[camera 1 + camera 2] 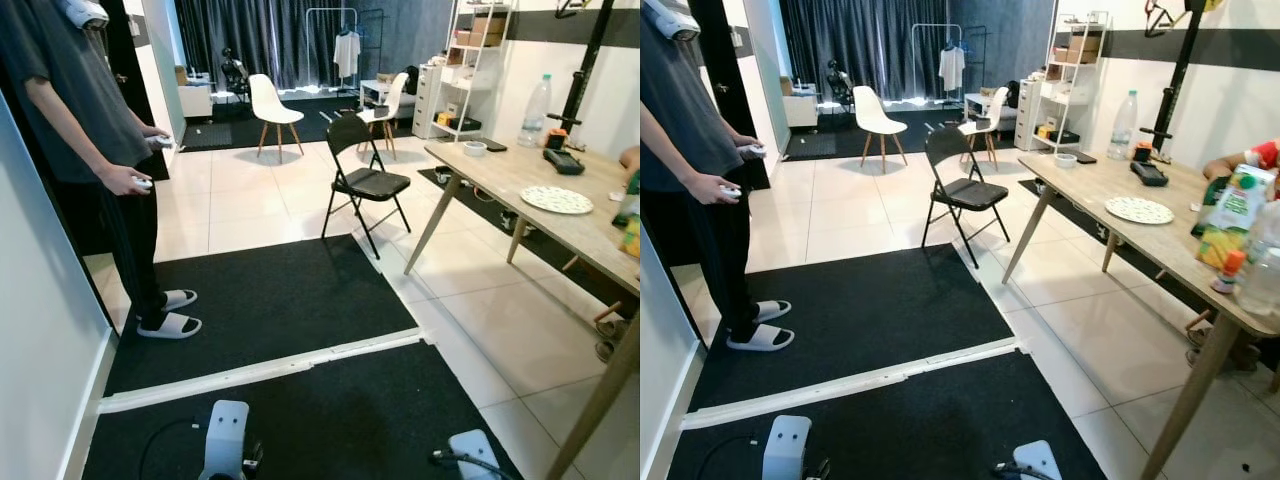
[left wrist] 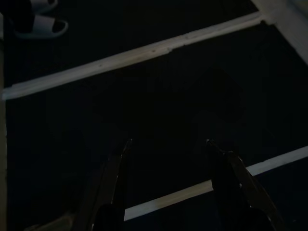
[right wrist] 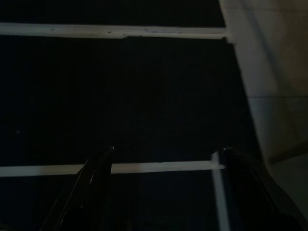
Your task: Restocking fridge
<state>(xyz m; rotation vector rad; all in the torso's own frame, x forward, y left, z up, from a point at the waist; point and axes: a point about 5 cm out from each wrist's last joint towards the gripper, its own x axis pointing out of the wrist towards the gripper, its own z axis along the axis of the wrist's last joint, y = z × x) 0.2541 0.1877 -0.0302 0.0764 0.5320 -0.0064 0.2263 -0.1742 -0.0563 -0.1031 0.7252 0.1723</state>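
Green and orange, the juice carton [image 1: 1232,215] stands on the wooden counter [image 1: 1160,225] beside a clear bottle [image 1: 1267,262]; it looks full and heavy with stiff sides, so holding it around the middle seems best. Both arms hang low over the black mat [image 1: 270,300], far from the carton, and the left end effector [image 2: 168,159] and right end effector [image 3: 166,163] are open and hold nothing.

A lived-in home — white tiled floor [image 1: 250,200] with black mats [image 1: 270,300], a folding chair [image 1: 362,180], a wooden counter [image 1: 1160,225] bearing a plate [image 1: 1139,210] and juice carton [image 1: 1230,215], clothes rack [image 1: 345,45], storage shelves [image 1: 470,70].
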